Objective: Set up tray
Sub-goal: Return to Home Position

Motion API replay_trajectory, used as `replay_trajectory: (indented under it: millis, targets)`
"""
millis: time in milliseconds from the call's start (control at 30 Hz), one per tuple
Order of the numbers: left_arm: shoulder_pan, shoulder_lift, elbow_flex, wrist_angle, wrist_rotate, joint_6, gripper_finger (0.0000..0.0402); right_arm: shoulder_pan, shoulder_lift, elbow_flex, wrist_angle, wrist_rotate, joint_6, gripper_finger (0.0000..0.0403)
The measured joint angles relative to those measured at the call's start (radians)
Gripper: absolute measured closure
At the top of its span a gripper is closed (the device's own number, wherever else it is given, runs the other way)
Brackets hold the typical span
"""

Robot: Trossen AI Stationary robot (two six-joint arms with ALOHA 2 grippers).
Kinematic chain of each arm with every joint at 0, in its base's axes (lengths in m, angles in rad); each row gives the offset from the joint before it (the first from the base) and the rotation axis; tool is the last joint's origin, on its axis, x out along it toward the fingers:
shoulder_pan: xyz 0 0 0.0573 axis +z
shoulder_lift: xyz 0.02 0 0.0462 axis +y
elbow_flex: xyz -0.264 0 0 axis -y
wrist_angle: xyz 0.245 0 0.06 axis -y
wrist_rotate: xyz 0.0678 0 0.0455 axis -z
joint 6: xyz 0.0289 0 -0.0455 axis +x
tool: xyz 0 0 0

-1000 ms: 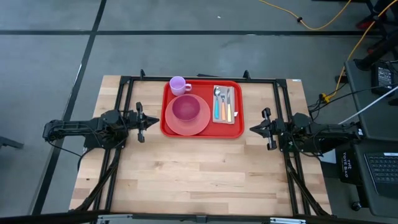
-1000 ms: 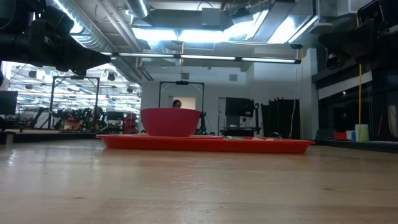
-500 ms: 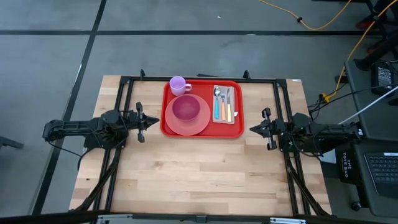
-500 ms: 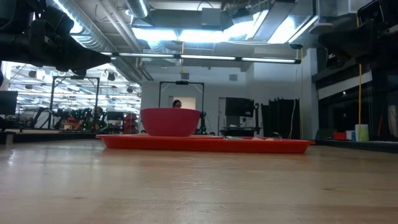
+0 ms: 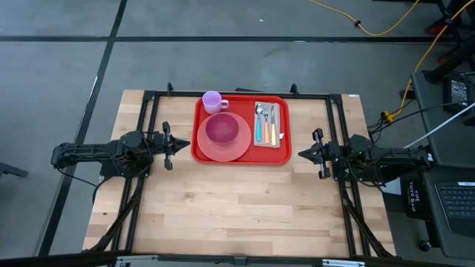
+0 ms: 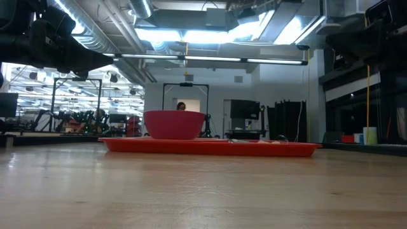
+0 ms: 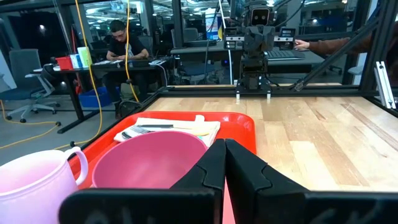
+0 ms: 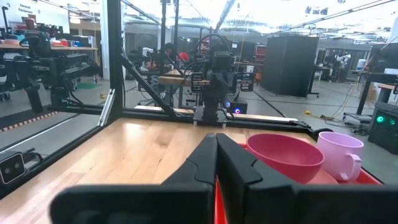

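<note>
The red tray (image 5: 282, 157) lies flat at the table's far middle. On it sit a salmon-pink plate (image 5: 223, 150) with a magenta bowl (image 5: 221, 130), a lilac mug (image 5: 212, 101) at its far left corner, and cutlery (image 5: 266, 122) on a napkin at its right. The low view shows the tray (image 6: 210, 147) and the bowl (image 6: 174, 124). My left gripper (image 5: 184, 144) is shut, just left of the tray; my right gripper (image 5: 301, 154) is shut, just right of it. Each wrist view shows shut fingers (image 7: 224, 163) (image 8: 215, 163) with the bowl (image 7: 149, 165) (image 8: 285, 155) beyond.
A black frame (image 5: 237, 95) runs along the table's far, left and right sides. Bare wood (image 5: 237, 208) fills the near half of the table. People sit at desks in the room beyond.
</note>
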Motion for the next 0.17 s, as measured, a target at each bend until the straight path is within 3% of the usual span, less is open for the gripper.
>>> replay_trajectory:
  millis: [167]
  targets:
    - [0.0,0.0,0.0,0.0,0.0,0.0,0.0398,0.0,0.0,0.0,0.0,0.0,0.0,0.0386]
